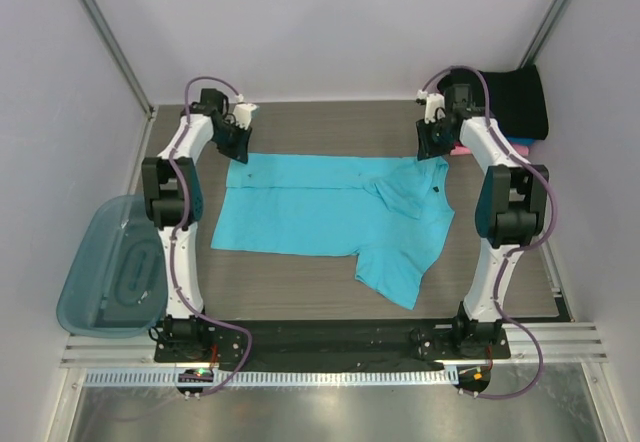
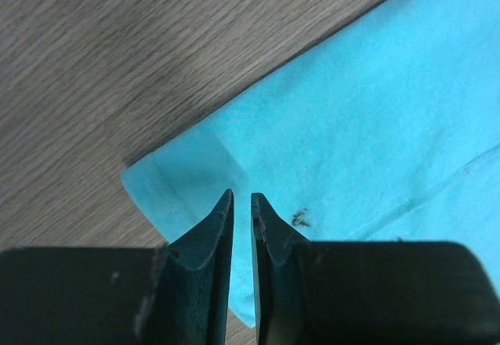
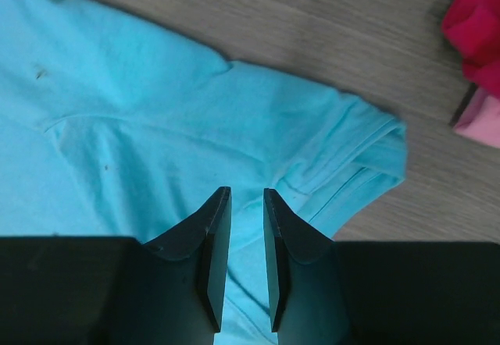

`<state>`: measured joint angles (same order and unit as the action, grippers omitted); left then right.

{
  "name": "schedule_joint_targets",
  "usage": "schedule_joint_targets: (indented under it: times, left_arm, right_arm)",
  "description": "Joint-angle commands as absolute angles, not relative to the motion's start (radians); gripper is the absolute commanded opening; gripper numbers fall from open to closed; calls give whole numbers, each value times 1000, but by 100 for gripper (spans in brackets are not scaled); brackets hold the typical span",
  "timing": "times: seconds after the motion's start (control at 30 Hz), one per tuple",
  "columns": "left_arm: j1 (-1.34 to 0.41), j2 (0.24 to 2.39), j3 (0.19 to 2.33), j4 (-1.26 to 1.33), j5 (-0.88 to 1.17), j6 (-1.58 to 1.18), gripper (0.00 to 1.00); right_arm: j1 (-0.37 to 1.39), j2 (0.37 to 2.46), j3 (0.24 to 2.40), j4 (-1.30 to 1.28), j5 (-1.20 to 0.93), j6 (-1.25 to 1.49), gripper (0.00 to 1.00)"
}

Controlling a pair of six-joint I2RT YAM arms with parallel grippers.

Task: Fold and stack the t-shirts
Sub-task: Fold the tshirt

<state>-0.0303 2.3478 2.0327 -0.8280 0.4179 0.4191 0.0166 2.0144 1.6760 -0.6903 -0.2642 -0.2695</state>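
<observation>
A bright turquoise t-shirt lies spread flat across the wooden table, one sleeve sticking out toward the near right. My left gripper hovers over its far left corner. Its jaws stand a narrow gap apart, with only cloth showing below them. My right gripper hangs over the far right shoulder and sleeve. It is open a little wider and grips nothing. A folded black t-shirt sits at the back right on a pink one. Magenta cloth shows in the right wrist view.
A translucent blue-grey plastic bin stands on the table at its left edge beside the left arm. Metal frame posts rise at both back corners. A rail with the arm bases runs along the near edge.
</observation>
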Motion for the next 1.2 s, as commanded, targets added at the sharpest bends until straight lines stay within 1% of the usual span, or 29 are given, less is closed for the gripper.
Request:
schedule_joint_targets:
  times: [0.0, 0.03, 0.2, 0.33, 0.47, 0.8, 0.9, 1.03, 1.07, 1.17]
  left_arm:
    - [-28, 2353, 2086, -813, 416, 362, 15]
    - [-29, 2359, 2092, -810, 411, 357, 15]
    - [-31, 2407, 2132, -782, 359, 334, 16]
    - [-32, 2431, 2146, -750, 257, 307, 16]
    - [-32, 2441, 2135, -752, 222, 314, 15]
    - [-37, 2465, 2143, -744, 118, 278, 15]
    - [-35, 2451, 2111, -735, 63, 290, 14]
    - [-31, 2433, 2071, -729, 35, 294, 13]
    - [-31, 2430, 2066, -726, 29, 295, 13]
    - [-31, 2425, 2057, -713, 9, 298, 12]
  right_arm:
    - [14, 2049, 1746, -650, -224, -299, 29]
    - [-17, 2059, 1758, -644, -216, -304, 29]
    - [-23, 2160, 1807, -637, -183, -322, 29]
    - [-28, 2215, 1835, -638, -118, -363, 25]
    - [-32, 2238, 1856, -641, -91, -388, 23]
    - [-21, 2344, 1977, -644, -18, -434, 25]
    - [-5, 2385, 2031, -658, -15, -445, 25]
    - [0, 2459, 2172, -727, -25, -440, 25]
    - [32, 2473, 2192, -730, -22, -439, 24]
    - [41, 2528, 2278, -729, -11, -433, 25]
